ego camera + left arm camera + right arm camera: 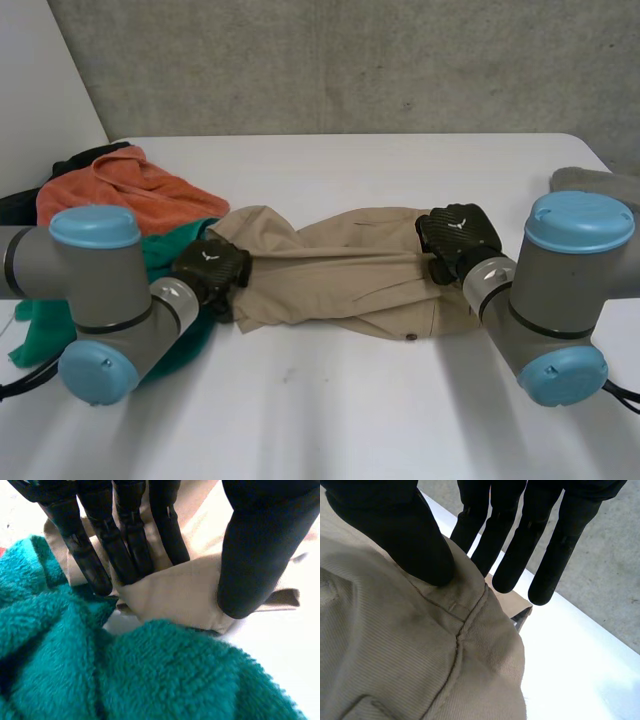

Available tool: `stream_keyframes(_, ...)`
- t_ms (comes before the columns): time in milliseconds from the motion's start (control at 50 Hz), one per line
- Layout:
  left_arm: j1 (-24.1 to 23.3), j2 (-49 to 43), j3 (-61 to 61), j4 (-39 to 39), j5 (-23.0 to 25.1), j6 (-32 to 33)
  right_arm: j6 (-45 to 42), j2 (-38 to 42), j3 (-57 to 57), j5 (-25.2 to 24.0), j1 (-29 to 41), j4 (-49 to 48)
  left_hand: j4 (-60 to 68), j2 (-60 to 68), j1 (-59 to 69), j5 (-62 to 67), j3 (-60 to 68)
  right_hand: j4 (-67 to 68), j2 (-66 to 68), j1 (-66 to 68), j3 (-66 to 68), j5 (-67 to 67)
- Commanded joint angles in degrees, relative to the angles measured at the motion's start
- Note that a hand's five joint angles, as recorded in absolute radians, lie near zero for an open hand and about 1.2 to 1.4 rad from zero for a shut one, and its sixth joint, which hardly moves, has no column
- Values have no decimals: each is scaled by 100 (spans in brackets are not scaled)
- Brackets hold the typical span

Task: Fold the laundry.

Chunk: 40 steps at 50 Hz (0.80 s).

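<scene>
The pants [340, 275] lie flat across the middle of the counter [350, 410], stretched from left to right between your two hands. They are tan and a bit wrinkled. A small button [410, 337] shows on the near edge, toward the right end.

Your left hand [212, 268] is on the left end of the pants. Seen from that wrist, its fingers [125, 545] sit behind a folded flap of the pants [175, 595] and its thumb [250, 570] presses on the front, so the flap is pinched between them.

Your right hand [458, 235] is on the far right end of the pants. Seen from that wrist, its thumb [405, 530] pushes down on top of the pants [410, 660], by a seam. Its straight fingers [520, 555] reach past the edge on the other side, so the cloth is pinched here too.

A fluffy green towel [170, 248] lies just left of the pants and touches them by your left hand [150, 680]. An orange cloth [125, 190] is heaped beyond the towel, at the far left. A grey cloth [590, 180] lies at the right edge of the counter, well apart from the pants.
</scene>
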Motion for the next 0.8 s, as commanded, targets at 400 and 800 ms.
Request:
stream_keyframes(400, -77, 3532, 228, -2110, 443, -717, -2248, -2134, -921, -237, -309, 2690, 3606, 3604, 3551, 3650, 3662, 1132, 1256, 1783, 1161, 1224)
stream_keyframes(800, -7, 1761, 235, -2877, 505, -674, -2831, -1170, -429, -677, -389, 3389, 3606, 3604, 3551, 3650, 3662, 1132, 1256, 1783, 1161, 1224)
